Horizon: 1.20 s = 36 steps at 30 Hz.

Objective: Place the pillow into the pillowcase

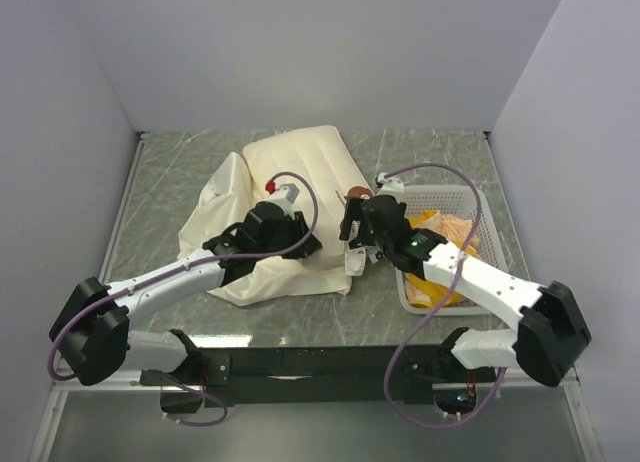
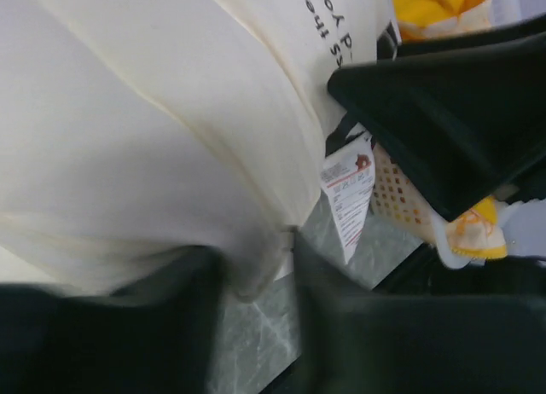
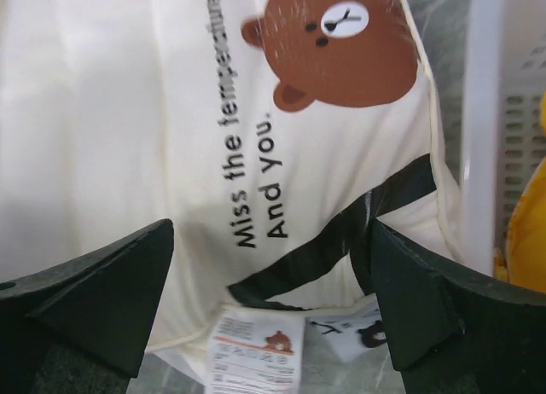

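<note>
Squarely in the middle of the grey-green marbled counter (image 1: 170,182), we see the puffy rectangular cream pillow (image 1: 300,167) with its brown bear face, black text and black band. It partly overlies the plain, limp cream pillowcase (image 1: 222,197), which spreads out to its left. At the pillow's near edge, the left claw (image 2: 260,270) is partly open by the pillow's cream fabric. The right claw (image 3: 271,232) hangs wide open over the printed end, gripping nothing, with white paper tags (image 3: 256,351) showing below it. Just to the right of the pillow stands a white perforated plastic basket (image 1: 470,197) holding yellow packets (image 1: 440,227).
</note>
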Motion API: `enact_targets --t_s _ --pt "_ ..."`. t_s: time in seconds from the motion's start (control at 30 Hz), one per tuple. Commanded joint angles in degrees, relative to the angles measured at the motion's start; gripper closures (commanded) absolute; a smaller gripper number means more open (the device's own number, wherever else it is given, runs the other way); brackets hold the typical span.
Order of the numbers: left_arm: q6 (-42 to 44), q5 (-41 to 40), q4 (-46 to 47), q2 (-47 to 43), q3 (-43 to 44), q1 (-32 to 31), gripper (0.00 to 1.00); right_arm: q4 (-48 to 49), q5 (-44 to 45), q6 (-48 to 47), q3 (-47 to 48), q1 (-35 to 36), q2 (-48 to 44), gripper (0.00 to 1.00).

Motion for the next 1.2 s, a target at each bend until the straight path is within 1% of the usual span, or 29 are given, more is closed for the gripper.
enact_targets --t_s 0.0,0.03,0.07,0.1,0.13,0.17,0.2,0.23,0.27,0.3,0.33,0.4,0.43,0.47,0.53,0.6,0.63,0.7,0.77,0.83,0.93,0.97,1.0,1.03,1.07,1.1,1.13,1.17 --pt "-3.1 2.4 6.6 -0.7 2.6 -2.5 0.41 4.4 -1.2 1.6 0.7 1.0 -5.7 0.0" --pt "-6.1 -0.9 3.9 -1.5 2.2 -2.5 0.29 4.8 -2.3 1.3 0.7 1.4 -5.6 0.0" --pt "-7.6 -4.9 2.2 -4.1 1.7 -2.3 0.21 5.0 -2.7 1.1 0.9 1.7 -4.8 0.0" --pt "-9.0 -8.2 -0.1 -5.4 1.5 -1.9 0.15 5.1 -2.9 0.3 1.1 2.3 -4.3 0.0" --pt "-12.0 -15.0 -4.6 -6.8 1.5 -1.0 0.13 5.4 -3.1 -0.2 2.1 3.6 -3.4 0.0" --pt "-13.7 -18.1 -8.0 -9.1 1.9 -0.2 0.1 5.1 -2.9 -0.6 3.0 4.6 -1.4 0.0" --pt "-15.6 -21.2 -11.1 -10.2 2.1 0.8 0.03 4.6 -2.2 -1.2 4.2 5.2 -0.4 0.0" --pt "-18.4 -26.3 -13.9 -11.1 2.4 3.6 0.01 4.3 -1.8 -1.6 6.1 5.9 0.6 0.0" --pt "-20.1 -27.9 -19.8 -12.5 3.0 5.3 0.01 4.4 -2.1 -2.7 7.0 7.2 2.4 0.0" --pt "-21.3 -29.1 -22.0 -13.1 3.1 7.4 0.01 4.9 -2.6 -3.3 7.9 7.6 3.7 0.0" --pt "-21.8 -29.8 -23.4 -13.9 3.1 11.7 0.01 5.0 -2.9 -3.9 10.6 7.8 5.1 0.0" --pt "-21.5 -31.3 -23.9 -15.1 1.7 15.4 0.01 4.1 -3.5 -6.0 14.0 9.0 10.6 0.0" --pt "-21.6 -32.1 -24.4 -15.0 1.4 18.2 0.01 2.9 -3.1 -6.7 17.6 9.5 12.6 0.0" --pt "-21.6 -33.3 -25.0 -14.0 1.3 19.5 0.01 2.3 -2.3 -8.1 19.3 10.0 16.4 0.0" --pt "-22.6 -35.2 -27.8 -11.7 1.4 21.9 0.0 0.7 0.1 -9.2 23.6 12.1 19.7 0.0" --pt "-22.5 -35.9 -26.6 -10.5 0.0 22.7 0.01 0.0 1.0 -10.5 26.0 14.0 24.0 0.0" --pt "-22.7 -36.0 -25.9 -9.7 -0.5 23.2 0.01 -1.6 2.3 -10.7 28.8 14.8 25.7 0.0" --pt "-23.8 -36.8 -25.3 -6.8 -1.8 23.9 0.01 -4.5 4.2 -11.8 31.7 16.7 30.6 0.0" --pt "-25.3 -36.7 -24.8 -2.9 -2.6 24.4 0.0 -5.9 6.5 -12.3 34.5 17.7 34.7 0.0" --pt "-25.3 -36.1 -22.2 1.3 -3.2 25.0 0.01 -7.8 8.1 -12.5 36.2 18.8 37.2 0.0" --pt "-24.4 -33.4 -18.8 7.1 -3.4 26.3 0.01 -11.5 9.9 -11.5 38.4 19.0 42.4 0.0" --pt "-24.3 -33.0 -18.5 8.4 -3.2 26.5 0.03 -12.3 11.4 -10.9 38.7 19.1 43.2 0.01" --pt "-24.2 -32.4 -18.4 9.3 -3.0 27.0 0.19 -13.9 12.8 -10.6 38.7 18.9 43.6 0.05" --pt "-23.8 -32.0 -17.8 10.5 -2.6 27.4 0.31 -14.7 13.9 -10.0 38.5 18.5 43.4 0.09" --pt "-23.3 -32.0 -17.7 10.5 -2.6 27.9 0.6 -15.3 15.3 -9.6 38.0 18.0 42.8 0.16" --pt "-22.8 -32.1 -17.7 10.2 -2.4 28.8 0.75 -15.7 15.2 -9.3 36.2 17.4 41.7 0.44" --pt "-22.6 -32.0 -17.8 9.2 -2.4 29.6 0.87 -15.7 15.1 -9.0 35.0 16.7 38.7 0.6" --pt "-22.5 -31.7 -18.3 8.6 -2.3 30.5 0.99 -15.3 14.3 -8.3 33.6 15.1 36.9 0.72"
